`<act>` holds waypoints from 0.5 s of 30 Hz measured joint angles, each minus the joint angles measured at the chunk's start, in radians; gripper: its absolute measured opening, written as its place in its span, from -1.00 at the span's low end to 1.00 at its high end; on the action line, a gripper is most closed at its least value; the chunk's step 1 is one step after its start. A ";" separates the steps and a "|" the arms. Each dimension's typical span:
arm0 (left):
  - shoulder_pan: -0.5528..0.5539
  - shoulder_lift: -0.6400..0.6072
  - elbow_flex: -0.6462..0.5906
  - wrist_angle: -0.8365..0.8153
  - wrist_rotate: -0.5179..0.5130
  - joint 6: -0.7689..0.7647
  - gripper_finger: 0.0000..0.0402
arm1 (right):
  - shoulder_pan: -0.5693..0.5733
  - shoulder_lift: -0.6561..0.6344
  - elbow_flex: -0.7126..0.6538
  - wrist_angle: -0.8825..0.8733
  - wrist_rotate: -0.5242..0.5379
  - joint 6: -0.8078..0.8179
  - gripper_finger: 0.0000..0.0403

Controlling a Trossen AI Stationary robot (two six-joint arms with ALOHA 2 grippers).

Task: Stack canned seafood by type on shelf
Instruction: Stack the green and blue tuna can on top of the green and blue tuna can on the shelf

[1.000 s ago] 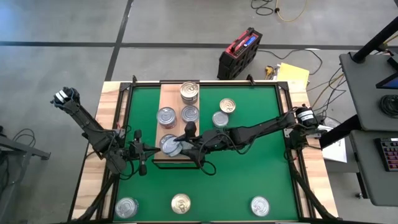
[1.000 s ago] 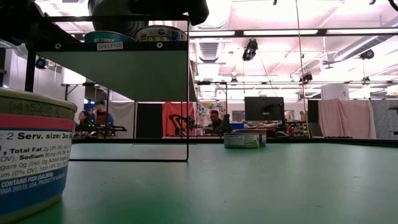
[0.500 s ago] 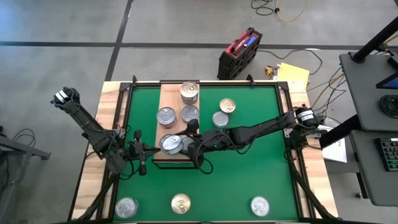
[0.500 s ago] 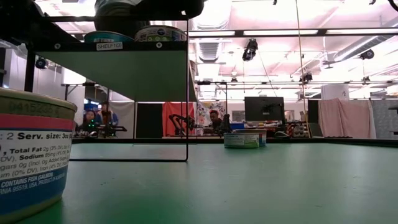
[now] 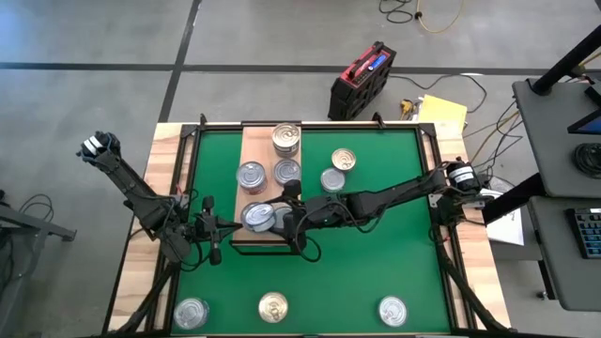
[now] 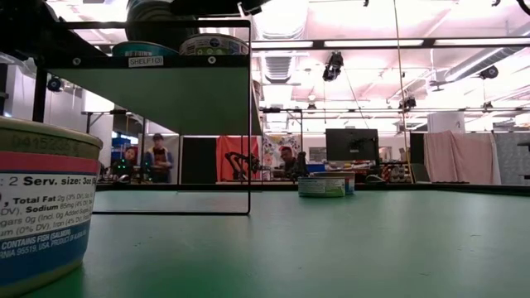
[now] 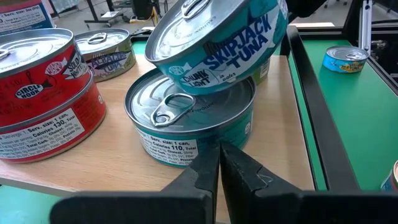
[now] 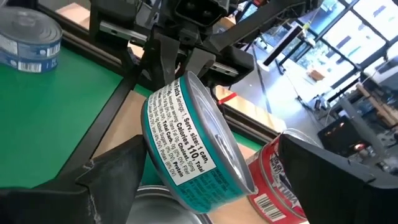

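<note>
Right gripper (image 5: 284, 218) fingers spread wide around a tilted teal tuna tin (image 7: 214, 43) at the lower end of the shelf (image 5: 255, 150), centre-left of the overhead frame.

Left gripper (image 5: 218, 225), fingers pressed together, points at the shelf's lower left edge. The tilted tin, printed "Skipjack Tuna", silver lid with pull-tab, leans on a matching teal tin (image 7: 189, 124) lying flat on the pale wooden board. Beside them, left of frame, two red tins (image 7: 43, 99) sit stacked. Farther up the board are more silver-lidded tins and a gold-toned one (image 5: 285, 138). Two tins (image 5: 338, 169) rest on the green mat right of the shelf; three (image 5: 272, 307) line the bottom edge.
</note>
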 joint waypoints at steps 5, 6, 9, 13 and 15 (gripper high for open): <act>0.000 0.000 0.000 0.000 0.000 0.000 -1.00 | 0.000 0.000 0.000 -0.020 -0.002 -0.015 0.76; 0.000 0.000 0.000 0.000 0.000 0.000 -1.00 | 0.000 0.000 0.000 -0.028 -0.002 -0.019 0.76; 0.000 0.000 0.000 0.002 0.000 0.000 -1.00 | 0.000 0.000 0.000 -0.033 -0.002 -0.022 0.75; 0.000 0.000 0.000 0.011 0.001 0.000 -1.00 | 0.000 0.000 0.000 -0.031 -0.002 -0.023 0.75; 0.000 0.000 0.000 0.015 0.008 0.000 -1.00 | 0.000 0.000 0.000 -0.033 -0.002 -0.024 0.75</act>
